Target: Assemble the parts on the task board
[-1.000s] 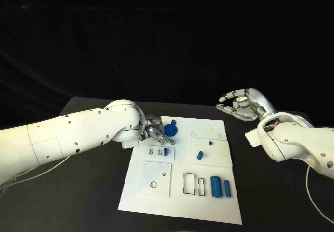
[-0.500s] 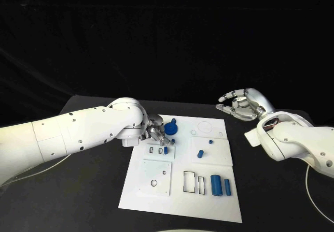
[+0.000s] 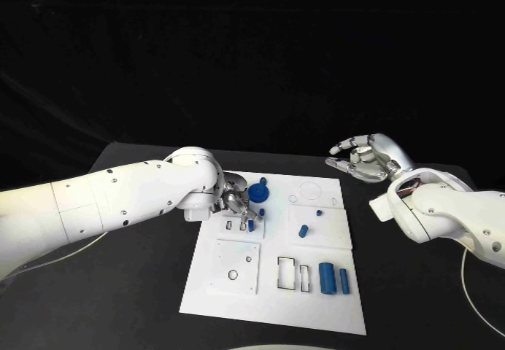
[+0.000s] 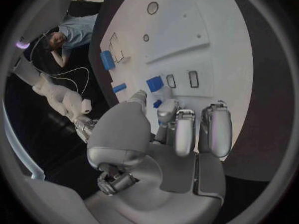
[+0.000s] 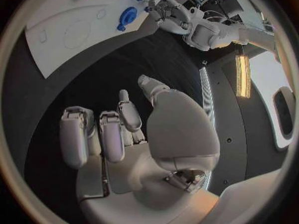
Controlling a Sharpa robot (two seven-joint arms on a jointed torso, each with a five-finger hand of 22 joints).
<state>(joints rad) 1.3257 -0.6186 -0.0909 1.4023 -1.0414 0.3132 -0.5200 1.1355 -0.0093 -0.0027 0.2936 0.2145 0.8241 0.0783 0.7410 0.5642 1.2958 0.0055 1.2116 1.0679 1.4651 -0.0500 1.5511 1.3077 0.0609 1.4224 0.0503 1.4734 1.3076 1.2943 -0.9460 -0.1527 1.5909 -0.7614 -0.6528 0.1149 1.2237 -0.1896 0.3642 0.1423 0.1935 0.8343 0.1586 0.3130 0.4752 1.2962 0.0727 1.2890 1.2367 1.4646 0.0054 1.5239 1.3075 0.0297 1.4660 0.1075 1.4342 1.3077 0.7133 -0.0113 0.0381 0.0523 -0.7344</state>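
On task board [image 3: 276, 292]: I log most parts loose; left hand [image 3: 238, 206] hovers near small blue part [image 3: 261, 214]; right hand [image 3: 363, 158] curled, holds nothing.

Matt black table [image 3: 126, 292], smooth white task board [image 3: 326, 306], glossy blue plastic-looking parts [image 3: 328, 278], silvery metallic robot hand [image 3: 361, 157]

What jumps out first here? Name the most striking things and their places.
The white task board lies mid-table, scattered with small blue parts. The left hand works low over its far left corner, beside a round blue part. The right hand hangs off the board's far right, fingers curled, holding nothing.
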